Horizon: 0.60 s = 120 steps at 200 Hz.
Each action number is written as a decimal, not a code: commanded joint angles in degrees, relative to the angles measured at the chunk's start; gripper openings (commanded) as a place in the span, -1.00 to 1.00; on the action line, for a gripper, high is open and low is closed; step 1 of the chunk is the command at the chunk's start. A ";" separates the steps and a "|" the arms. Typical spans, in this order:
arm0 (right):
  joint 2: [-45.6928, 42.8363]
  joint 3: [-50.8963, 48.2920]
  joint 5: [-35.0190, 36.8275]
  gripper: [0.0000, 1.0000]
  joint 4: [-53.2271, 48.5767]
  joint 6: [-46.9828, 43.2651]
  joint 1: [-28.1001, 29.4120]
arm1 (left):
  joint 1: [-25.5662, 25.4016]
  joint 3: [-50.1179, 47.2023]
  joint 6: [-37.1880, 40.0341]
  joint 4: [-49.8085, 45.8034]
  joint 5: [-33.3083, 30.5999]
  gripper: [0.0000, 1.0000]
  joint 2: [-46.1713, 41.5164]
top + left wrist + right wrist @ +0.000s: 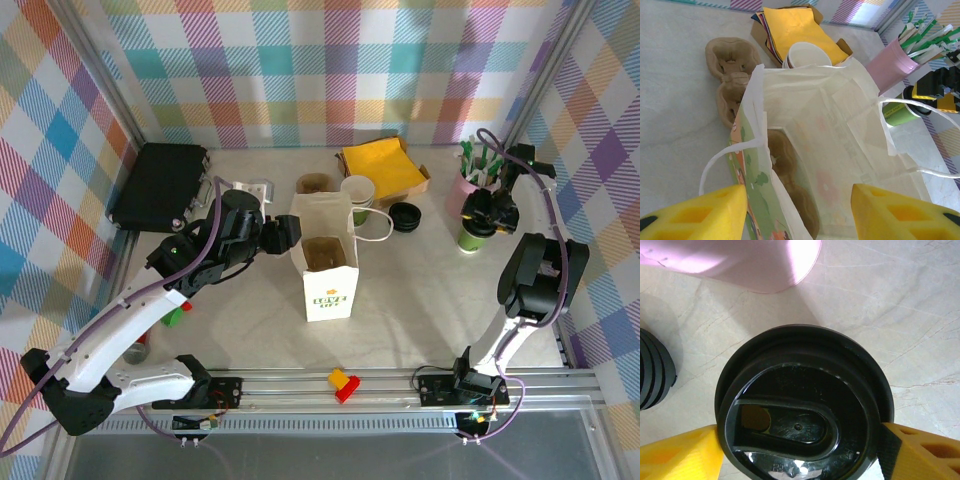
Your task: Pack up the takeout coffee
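The takeout coffee (472,238) (900,112) is a green cup with a black lid (800,405), standing on the table at the right. My right gripper (478,222) (800,452) comes down over it, and its two yellow fingers (675,455) press the lid's rim from either side. The white paper bag (330,270) (840,130) stands open in the middle with a brown cup carrier (790,180) at its bottom. At the bag's rear left corner my left gripper (285,232) (800,210) is part open, its fingers above the bag's mouth.
A pink cup of straws (468,185) (740,262) stands just behind the coffee. A stack of black lids (405,216), a stack of lidless cups (357,192), a box of yellow napkins (380,163) and spare carriers (732,60) sit behind the bag. A black case (160,185) lies far left.
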 commanded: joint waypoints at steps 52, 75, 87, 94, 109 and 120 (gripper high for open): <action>2.37 2.69 1.97 0.54 -5.37 -1.66 2.38 | 0.36 -0.46 -0.03 0.99 0.51 0.14 0.90; 3.97 3.52 1.41 0.59 -6.56 -1.53 2.39 | 0.38 -0.20 0.07 1.09 0.66 0.14 1.11; 4.67 3.80 1.62 0.60 -6.62 -1.68 2.33 | 0.36 -0.02 0.07 1.04 0.81 0.15 1.12; 5.08 4.07 1.46 0.60 -6.79 -1.79 2.33 | 0.37 -0.06 0.18 1.09 0.83 0.15 1.08; 5.91 4.59 1.41 0.60 -7.32 -1.88 2.37 | 0.40 -0.15 0.16 1.09 0.77 0.15 1.09; 6.33 4.80 1.09 0.58 -7.48 -1.97 2.34 | 0.36 -0.28 0.16 1.09 0.81 0.15 1.08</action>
